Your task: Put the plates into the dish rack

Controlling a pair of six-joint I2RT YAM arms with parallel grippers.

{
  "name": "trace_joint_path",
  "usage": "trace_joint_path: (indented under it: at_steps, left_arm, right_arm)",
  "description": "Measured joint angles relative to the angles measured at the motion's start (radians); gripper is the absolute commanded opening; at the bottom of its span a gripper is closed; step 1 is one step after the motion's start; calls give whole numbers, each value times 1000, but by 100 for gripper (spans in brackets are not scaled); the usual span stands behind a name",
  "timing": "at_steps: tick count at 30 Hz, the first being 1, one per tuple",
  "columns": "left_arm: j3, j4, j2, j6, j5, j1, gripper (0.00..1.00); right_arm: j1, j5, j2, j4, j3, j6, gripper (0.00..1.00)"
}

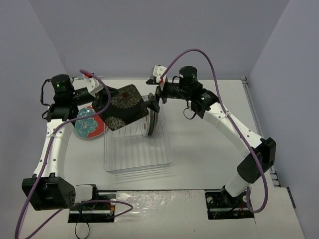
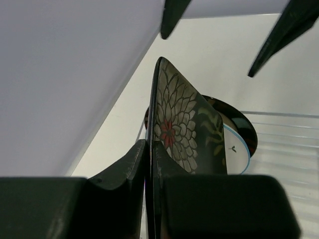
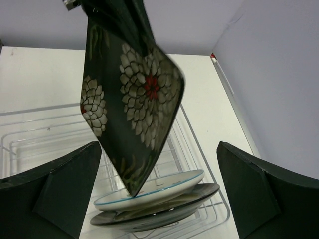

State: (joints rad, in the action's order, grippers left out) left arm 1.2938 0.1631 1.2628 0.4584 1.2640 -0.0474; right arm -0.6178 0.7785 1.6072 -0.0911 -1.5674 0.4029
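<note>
Left wrist: your left gripper [image 2: 149, 149] clamps the glossy black square plate [image 2: 180, 122] by its rim; right gripper [image 3: 158, 164] spread wide, empty, near the clear dish rack [image 3: 30, 130].

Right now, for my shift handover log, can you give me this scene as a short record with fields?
left gripper: shut on the black square plate, held above the dish rack
right gripper: open, holding nothing
in rack: white plate and dark-rimmed plate, side by side at the far right
on table: red plate, left of the rack
left to load: black square plate, red plate
</note>
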Motion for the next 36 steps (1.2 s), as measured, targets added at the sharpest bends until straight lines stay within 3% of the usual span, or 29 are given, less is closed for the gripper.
trace_joint_path:
  at_steps: [7, 14, 15, 20, 23, 27, 29, 30, 31, 32, 33, 36]
  left_arm:
    - [3, 246, -12, 232, 54, 15, 0]
    - [3, 312, -54, 314, 45, 26, 0]
    - [3, 313, -57, 317, 45, 29, 0]
    - [3, 322, -57, 325, 39, 45, 0]
    - [3, 320, -57, 331, 20, 61, 0]
    - [3, 310, -57, 341, 2, 70, 2]
    - [2, 289, -57, 326, -9, 77, 39]
    - [1, 274, -57, 312, -17, 80, 45]
    - [-2, 251, -57, 291, -25, 84, 61]
    - [-3, 224, -58, 267, -28, 88, 84]
    - [-3, 198, -59, 244, -30, 92, 97]
    - [-2, 127, -65, 175, -42, 100, 97]
  right_arm:
    - [-6, 28, 98, -5, -89, -67, 97]
    - [-46, 14, 189, 7, -120, -73, 90]
    - [-52, 16, 198, 9, -124, -74, 86]
    - [-88, 28, 220, 11, -127, -75, 45]
    - [-105, 44, 224, 15, -128, -87, 4]
    - [-117, 61, 224, 15, -128, -94, 0]
    - [-115, 57, 224, 12, -127, -94, 0]
    - [-115, 55, 224, 7, -127, -95, 0]
    - [-115, 44, 222, -2, -123, -94, 0]
    - [-115, 13, 219, -10, -112, -92, 0]
    - [-116, -23, 216, -17, -99, -89, 0]
    - [-121, -123, 212, -19, -63, -96, 0]
